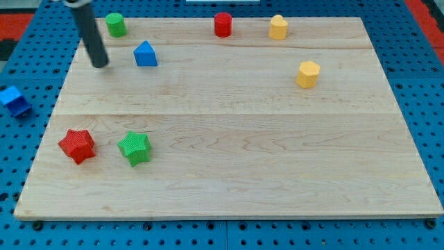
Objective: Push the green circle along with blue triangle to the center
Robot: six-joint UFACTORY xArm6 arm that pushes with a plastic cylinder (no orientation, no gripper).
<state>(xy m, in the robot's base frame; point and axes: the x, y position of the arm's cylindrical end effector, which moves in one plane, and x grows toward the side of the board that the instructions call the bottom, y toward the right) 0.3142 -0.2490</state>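
While moving bare just over the board, my tip (pixel 101 64) touches nothing; blue triangle (pixel 145 54) just view's right, green circle (pixel 115 24) toward view's top.

All I've got of my arm on screen is a bit of light grey collar and the rod: a straight, smooth cylinder, dark grey to black, with a faint sheen down one side. It narrows hardly at all toward my tip (pixel 101 64), which ends blunt and rounded. No cables, screws or markings are visible.
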